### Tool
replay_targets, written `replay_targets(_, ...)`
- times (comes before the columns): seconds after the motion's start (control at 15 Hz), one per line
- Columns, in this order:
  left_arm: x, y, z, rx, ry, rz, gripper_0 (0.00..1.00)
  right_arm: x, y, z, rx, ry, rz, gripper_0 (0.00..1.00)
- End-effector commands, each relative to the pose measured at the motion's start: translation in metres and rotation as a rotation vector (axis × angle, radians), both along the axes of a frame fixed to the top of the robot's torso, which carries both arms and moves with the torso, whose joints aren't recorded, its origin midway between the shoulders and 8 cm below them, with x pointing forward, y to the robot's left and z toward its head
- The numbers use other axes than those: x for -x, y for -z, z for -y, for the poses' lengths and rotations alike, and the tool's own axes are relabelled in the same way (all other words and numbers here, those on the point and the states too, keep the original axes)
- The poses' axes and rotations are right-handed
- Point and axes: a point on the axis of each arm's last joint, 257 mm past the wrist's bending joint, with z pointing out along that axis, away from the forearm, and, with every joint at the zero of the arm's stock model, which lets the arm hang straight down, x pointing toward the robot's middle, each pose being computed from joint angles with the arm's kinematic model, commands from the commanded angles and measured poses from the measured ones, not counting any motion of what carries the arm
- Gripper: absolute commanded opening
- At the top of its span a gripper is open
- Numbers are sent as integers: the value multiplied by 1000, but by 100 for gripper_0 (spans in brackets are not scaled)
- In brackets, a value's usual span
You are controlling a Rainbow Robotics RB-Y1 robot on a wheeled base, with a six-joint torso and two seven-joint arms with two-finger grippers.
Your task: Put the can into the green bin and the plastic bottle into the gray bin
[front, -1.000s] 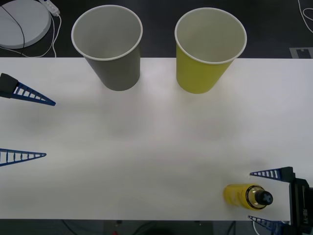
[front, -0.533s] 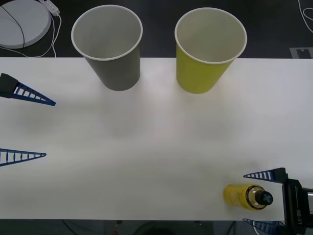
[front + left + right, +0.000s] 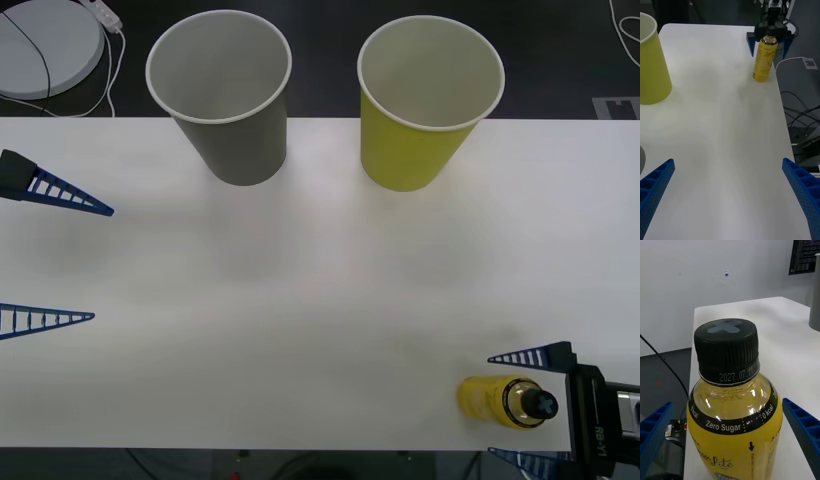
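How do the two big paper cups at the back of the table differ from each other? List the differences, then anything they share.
The gray bin is dark gray outside; the green bin is yellow-green. The gray bin stands toward the robot's left, the green bin toward its right, nearer the plastic bottle. Both are upright, tapered, white-rimmed, look alike in size, and nothing shows inside either.
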Motion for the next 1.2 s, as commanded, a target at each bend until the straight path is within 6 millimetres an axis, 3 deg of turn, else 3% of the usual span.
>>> replay_targets(0.07,0,0,0,0,0,0,100,0,0,0,-1,0,-5,100)
replay_targets(0.2,0,0,0,0,0,0,100,0,0,0,-4,2,-9,0)
replay_targets(0.8,0,0,0,0,0,0,100,-2,-4,-1,-24,14,-17,0)
replay_targets(1.2,0,0,0,0,0,0,100,-5,-23,5,-74,27,-23,0)
